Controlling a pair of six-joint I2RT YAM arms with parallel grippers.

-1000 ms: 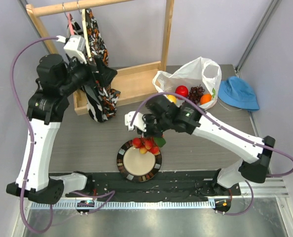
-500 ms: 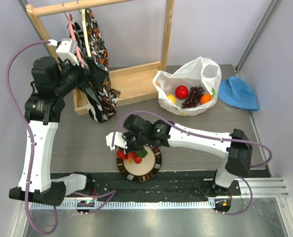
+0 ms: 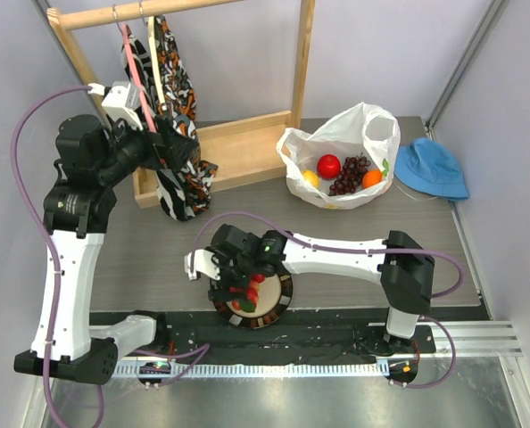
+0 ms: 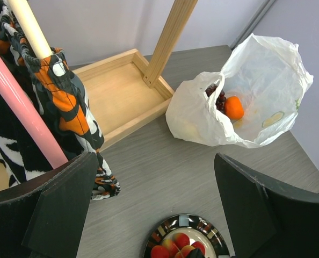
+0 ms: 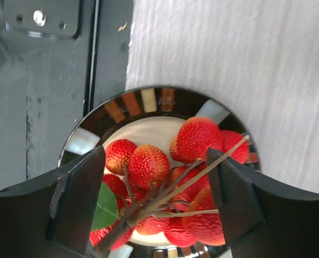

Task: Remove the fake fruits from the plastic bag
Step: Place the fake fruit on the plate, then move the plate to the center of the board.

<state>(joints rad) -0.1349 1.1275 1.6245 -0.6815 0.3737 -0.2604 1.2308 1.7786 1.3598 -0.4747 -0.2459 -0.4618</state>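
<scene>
The white plastic bag (image 3: 341, 134) (image 4: 261, 70) lies open at the back right. Inside it are a red apple (image 3: 328, 165), dark grapes (image 3: 351, 176) (image 4: 218, 99), an orange (image 3: 371, 178) (image 4: 234, 107) and a lemon (image 3: 310, 178). A cluster of red berries (image 5: 194, 140) (image 4: 181, 242) with a green leaf lies on the striped plate (image 3: 285, 294) (image 5: 143, 102) near the front edge. My right gripper (image 3: 240, 283) (image 5: 154, 196) hovers just over it, open, one finger on each side of the cluster. My left gripper (image 3: 171, 143) (image 4: 154, 209) hangs high by the rack, open and empty.
A wooden rack (image 3: 247, 147) with a patterned garment (image 3: 180, 169) and a pink hanger (image 4: 20, 107) stands at the back left. A blue hat (image 3: 432, 168) lies right of the bag. A black strip (image 3: 336, 334) runs along the near edge.
My right gripper carried the berry cluster down and left onto the plate, then opened and let it go. The left arm shifted slightly by the rack.
</scene>
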